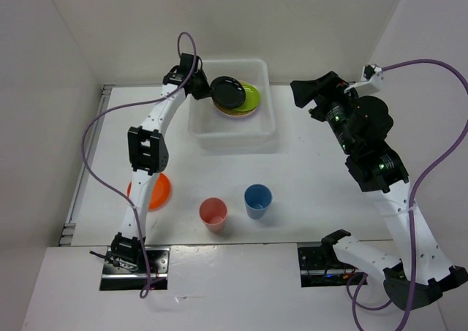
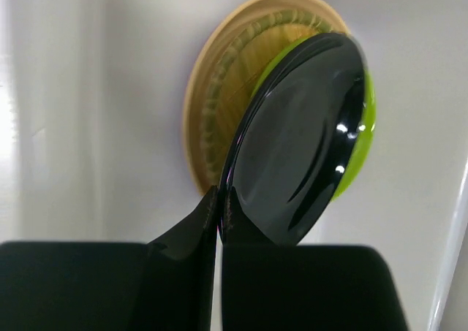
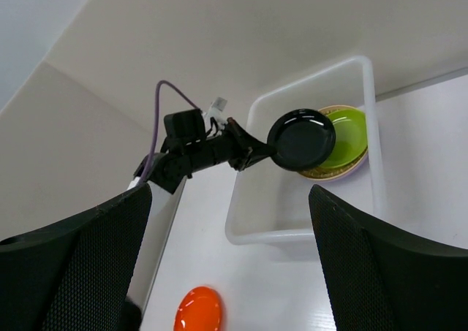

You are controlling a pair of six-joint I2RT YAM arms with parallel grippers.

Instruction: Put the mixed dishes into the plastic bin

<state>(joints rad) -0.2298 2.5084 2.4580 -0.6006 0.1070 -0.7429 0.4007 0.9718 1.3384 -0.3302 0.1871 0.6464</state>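
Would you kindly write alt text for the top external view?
The left gripper holds a black plate over the white bin, above a lime green plate inside it. An orange plate, a pink cup and a blue cup sit on the table.

1. A white tabletop [image 1: 314,185] spreads beneath the left claw [image 1: 210,90] and the right claw [image 1: 301,91].
2. A plain white back wall [image 1: 307,24] rises just beyond both claws.
3. A white side wall [image 1: 36,126] stands well left of the left claw, with a pale ridged strip [image 1: 73,207] along the tabletop's edge at its foot.
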